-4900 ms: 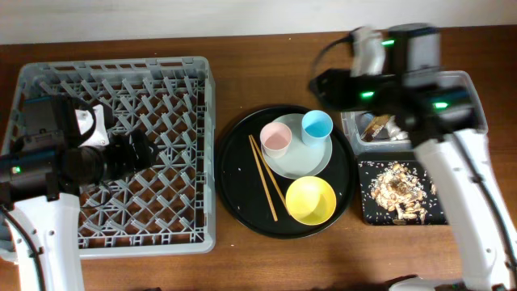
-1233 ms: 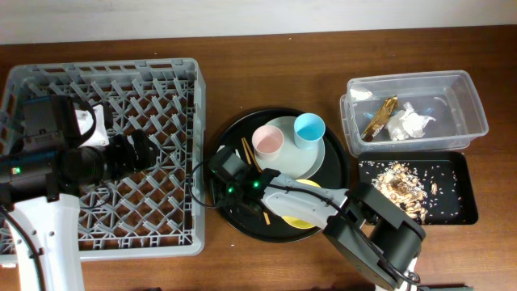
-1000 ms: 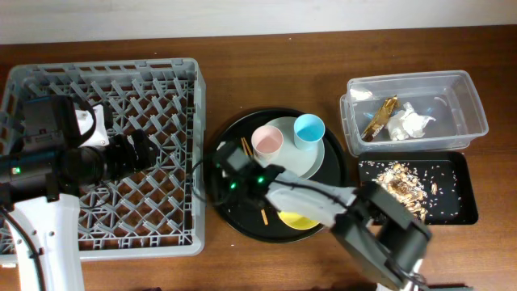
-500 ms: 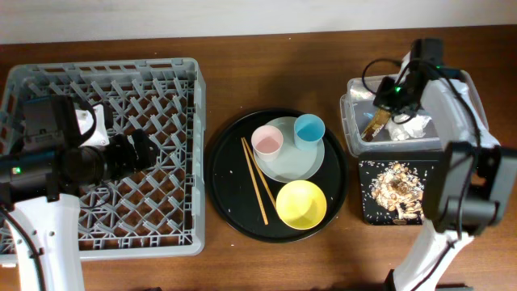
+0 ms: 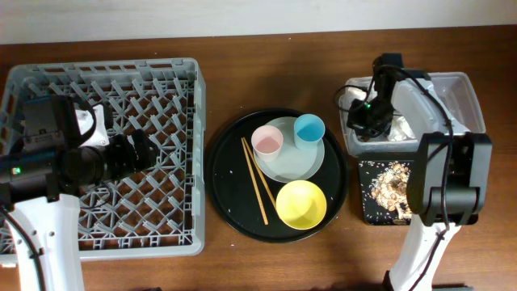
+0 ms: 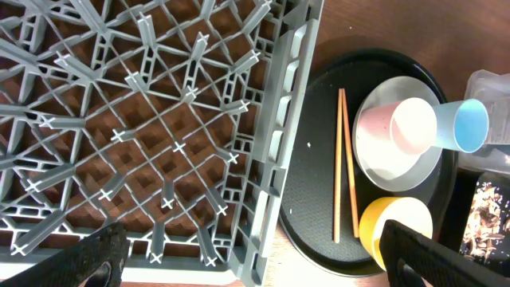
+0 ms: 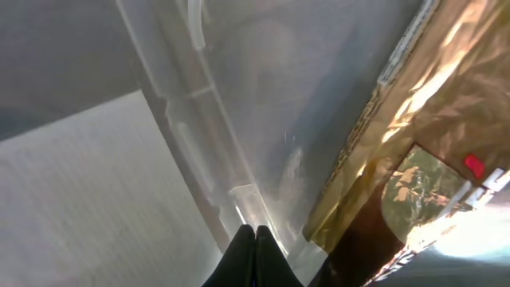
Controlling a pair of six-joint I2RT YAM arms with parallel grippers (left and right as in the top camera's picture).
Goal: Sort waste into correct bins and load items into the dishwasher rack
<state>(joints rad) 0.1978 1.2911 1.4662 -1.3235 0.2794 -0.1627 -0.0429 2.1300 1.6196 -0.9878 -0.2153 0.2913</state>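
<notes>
1. Overhead: the round black tray [image 5: 220, 174] carries all the dishes: plate [image 5: 283, 166], pink cup [image 5: 267, 141], light-blue cup [image 5: 308, 128], yellow bowl [image 5: 300, 204] and chopsticks [image 5: 256, 180]. None is loaded, probably because waste comes first. Left of the tray is the dishwasher rack [image 5: 105, 77], with the left gripper [image 5: 137, 149] parked over it. Right of the tray is the clear tub [image 5: 456, 85], where the right gripper [image 5: 365, 120] dips in. The shallow black tray [image 5: 367, 212] beside the tub holds the food scraps [image 5: 396, 190].
2. Left wrist: the left gripper [image 6: 251, 239] is spread wide and has hold of nothing (apparently waiting). It looks across the rack [image 6: 159, 119] towards the chopsticks [image 6: 344, 159] on the tray's near side.
3. Right wrist: the right gripper [image 7: 255, 247] has its tips pressed together with nothing between them. The foil wrapper [image 7: 414, 151] lies just beside them against the tub wall [image 7: 191, 119] (seemingly already binned).
</notes>
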